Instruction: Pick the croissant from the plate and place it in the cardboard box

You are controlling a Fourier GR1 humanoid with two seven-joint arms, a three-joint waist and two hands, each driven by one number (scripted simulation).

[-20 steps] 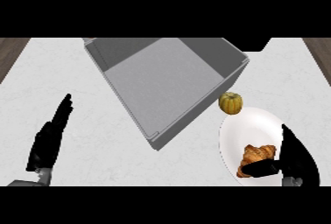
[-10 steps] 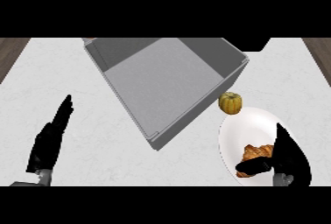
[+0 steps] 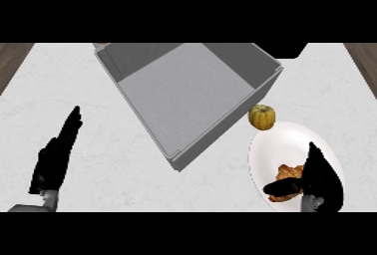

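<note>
Head view | croissant (image 3: 288, 174) on plate (image 3: 276, 144) | right hand (image 3: 318, 180) above it

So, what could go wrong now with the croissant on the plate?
1. The right hand covers part of the croissant, so its thumb may only nudge it across the plate.
2. The small pumpkin sits between plate and box; a low carry might knock it.
</note>
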